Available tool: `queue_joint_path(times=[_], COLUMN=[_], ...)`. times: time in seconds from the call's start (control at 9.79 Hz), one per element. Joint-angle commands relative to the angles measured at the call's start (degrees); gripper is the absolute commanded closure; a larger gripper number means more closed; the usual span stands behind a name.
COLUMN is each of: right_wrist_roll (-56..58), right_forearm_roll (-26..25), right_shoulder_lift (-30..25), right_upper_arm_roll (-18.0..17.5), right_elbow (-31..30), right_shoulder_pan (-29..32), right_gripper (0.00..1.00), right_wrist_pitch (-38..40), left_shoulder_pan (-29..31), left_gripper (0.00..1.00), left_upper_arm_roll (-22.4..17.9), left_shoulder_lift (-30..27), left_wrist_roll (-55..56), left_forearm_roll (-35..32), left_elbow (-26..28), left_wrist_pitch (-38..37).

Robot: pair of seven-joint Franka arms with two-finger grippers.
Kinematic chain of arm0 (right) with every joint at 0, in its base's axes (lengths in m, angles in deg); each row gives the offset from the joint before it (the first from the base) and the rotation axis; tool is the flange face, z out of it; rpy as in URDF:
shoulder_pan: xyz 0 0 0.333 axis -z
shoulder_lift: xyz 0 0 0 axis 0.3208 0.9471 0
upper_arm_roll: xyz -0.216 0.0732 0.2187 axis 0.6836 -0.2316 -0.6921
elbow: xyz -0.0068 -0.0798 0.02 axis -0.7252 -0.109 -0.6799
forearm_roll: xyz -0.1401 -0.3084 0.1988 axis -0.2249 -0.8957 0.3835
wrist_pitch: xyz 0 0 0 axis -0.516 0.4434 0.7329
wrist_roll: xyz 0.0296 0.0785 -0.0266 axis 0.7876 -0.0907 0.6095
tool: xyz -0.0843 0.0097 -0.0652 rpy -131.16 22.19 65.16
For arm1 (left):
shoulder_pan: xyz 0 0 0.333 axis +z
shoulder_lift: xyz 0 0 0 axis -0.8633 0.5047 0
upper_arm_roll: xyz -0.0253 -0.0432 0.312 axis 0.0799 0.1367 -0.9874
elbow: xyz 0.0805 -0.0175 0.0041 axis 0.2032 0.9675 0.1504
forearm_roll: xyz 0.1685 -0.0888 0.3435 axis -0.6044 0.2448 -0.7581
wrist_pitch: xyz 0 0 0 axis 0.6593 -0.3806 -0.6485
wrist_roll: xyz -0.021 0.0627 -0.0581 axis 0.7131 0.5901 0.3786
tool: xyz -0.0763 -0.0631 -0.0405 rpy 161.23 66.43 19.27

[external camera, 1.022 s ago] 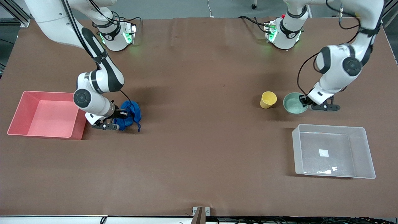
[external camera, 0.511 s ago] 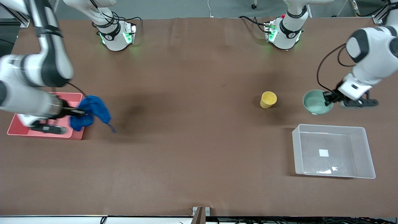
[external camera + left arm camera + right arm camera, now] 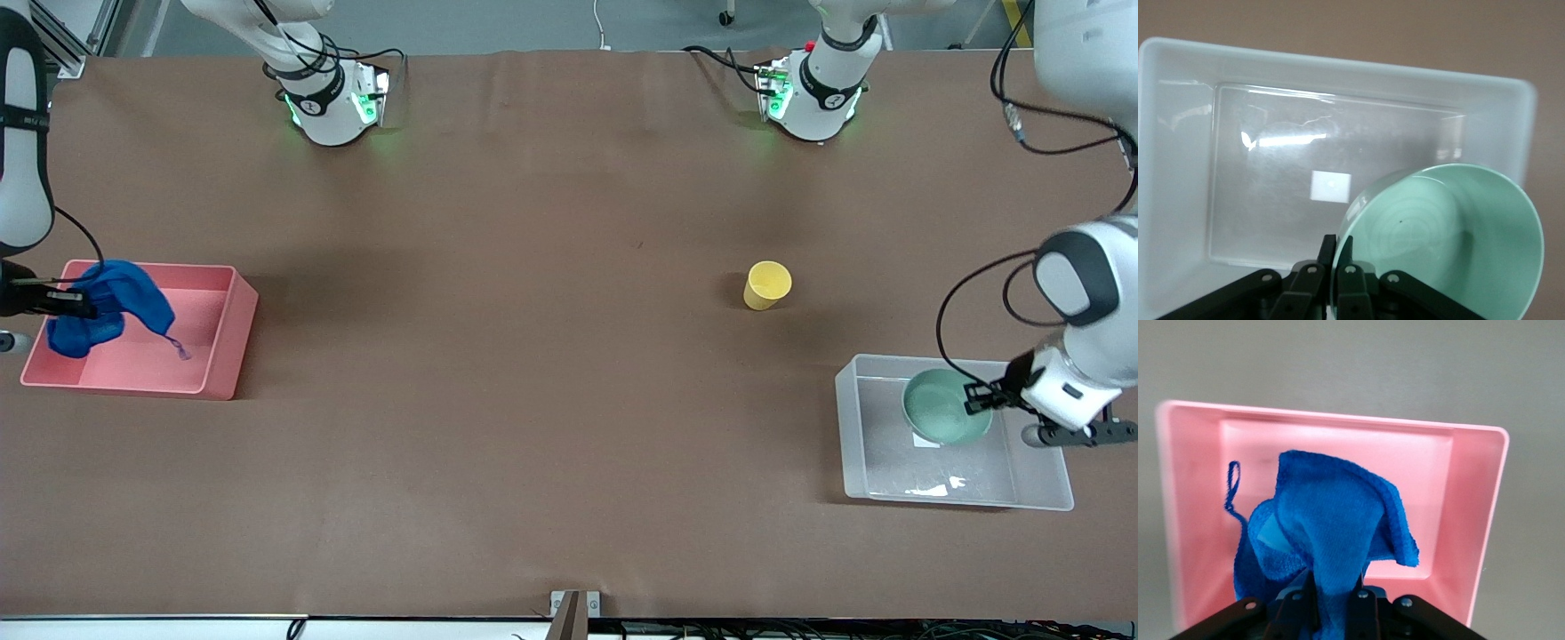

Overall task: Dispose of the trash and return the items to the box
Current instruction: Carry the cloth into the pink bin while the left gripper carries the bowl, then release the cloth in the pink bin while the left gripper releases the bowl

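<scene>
- Left gripper [image 3: 978,399] pinched shut on the rim of the smooth mint bowl [image 3: 944,406], held right over the clear plastic box [image 3: 1031,493].
- Right gripper [image 3: 78,308] squeezed tight on the soft, wrinkly blue rag [image 3: 111,302], hanging over the pink bin [image 3: 227,342].
- Yellow cup [image 3: 766,284] standing on the table, near the box, closest to the left arm.

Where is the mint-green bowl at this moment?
In the front view, the mint-green bowl hangs over the clear box at the left arm's end of the table, its rim pinched by the left gripper.
</scene>
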State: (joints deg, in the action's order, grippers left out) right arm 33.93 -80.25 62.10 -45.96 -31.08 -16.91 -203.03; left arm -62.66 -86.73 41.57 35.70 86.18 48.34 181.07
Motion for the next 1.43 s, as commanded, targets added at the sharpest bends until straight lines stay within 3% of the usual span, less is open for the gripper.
queue_joint_path(times=[0.0,0.41,0.51,0.61,0.72,0.82,0.92,1.02,1.12,1.33], right_wrist_roll=[3.38,3.56,3.65,3.82,3.74,3.56,2.87,0.25,-3.52,-12.74], right_forearm_roll=[0.18,6.32,6.5,6.5,6.59,6.59,6.51,6.42,5.89,5.54], right_shoulder_lift=[3.52,6.6,7.3,7.74,7.49,4.53,1.19,0.37,0.45,-0.07], right_upper_arm_roll=[-0.06,-0.5,-0.59,-0.68,-0.59,-0.68,-1.46,-2.69,-3.14,-7.59], right_elbow=[-4.77,-11.98,-11.91,-11.73,-11.21,-10.51,-6.41,1.29,9.37,21.0], right_shoulder_pan=[1.0,0.39,-0.22,-0.4,-0.75,-0.93,-1.02,-0.76,-0.75,-0.14], right_gripper=[0.99,0.95,0.65,0.01,0.0,0.0,0.0,0.0,0.0,0.0], right_wrist_pitch=[-8.56,-16.4,-16.68,-16.68,-16.07,-14.41,-6.48,4.3,14.77,25.19], left_shoulder_pan=[-0.11,-1.08,-1.25,-1.34,-1.34,-1.34,-1.34,-1.77,-2.39,-2.39], left_gripper=[1.0,0.97,0.97,0.97,0.93,0.73,0.22,0.0,0.0,0.0], left_upper_arm_roll=[-2.53,-2.36,-2.18,-1.83,-1.39,-1.39,-1.39,-1.39,-1.48,-0.61], left_shoulder_lift=[8.22,14.37,15.43,15.52,15.53,15.44,14.92,13.43,10.81,2.48], left_wrist_roll=[-5.28,-5.2,-5.37,-5.46,-5.46,-5.46,-5.11,-4.68,-4.76,-4.76], left_forearm_roll=[6.14,6.42,6.16,6.24,6.16,6.16,6.24,6.24,5.81,4.06], left_elbow=[-6.49,-6.5,-6.5,-6.24,-6.15,-6.15,-6.07,-5.54,-4.15,-0.47], left_wrist_pitch=[-1.35,3.3,4.78,7.76,8.22,8.23,7.96,7.79,7.79,7.52])
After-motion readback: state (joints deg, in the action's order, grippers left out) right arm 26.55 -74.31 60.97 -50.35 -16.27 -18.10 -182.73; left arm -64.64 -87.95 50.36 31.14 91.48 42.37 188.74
